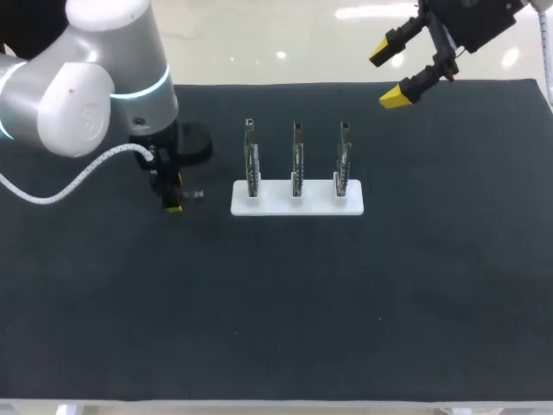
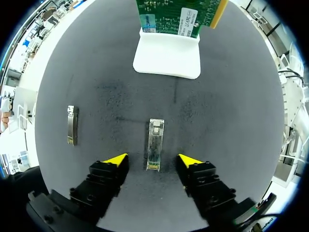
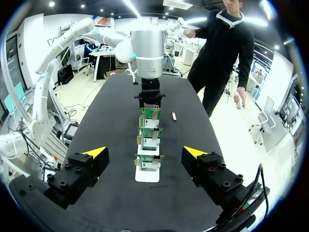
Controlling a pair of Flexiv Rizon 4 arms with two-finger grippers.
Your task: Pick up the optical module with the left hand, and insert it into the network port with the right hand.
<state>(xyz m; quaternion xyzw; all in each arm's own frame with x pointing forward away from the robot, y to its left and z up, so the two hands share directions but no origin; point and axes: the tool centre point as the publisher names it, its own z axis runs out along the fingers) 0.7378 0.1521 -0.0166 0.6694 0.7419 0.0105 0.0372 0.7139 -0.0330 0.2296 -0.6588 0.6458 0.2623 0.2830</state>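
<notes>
Black mat (image 1: 276, 303): my left gripper (image 2: 152, 159) gapes astride the optical module (image 2: 154, 142), not touching it, near the white card stand (image 2: 166, 63), whose cards are cut off; my right gripper (image 3: 145, 152) is open and empty.

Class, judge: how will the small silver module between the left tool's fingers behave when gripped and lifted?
The slim silver metal-cased module probably stays rigid and feels light. Its flat body lying on the dark mat suggests it won't roll. Its smooth metal may slip in the left tool.
</notes>
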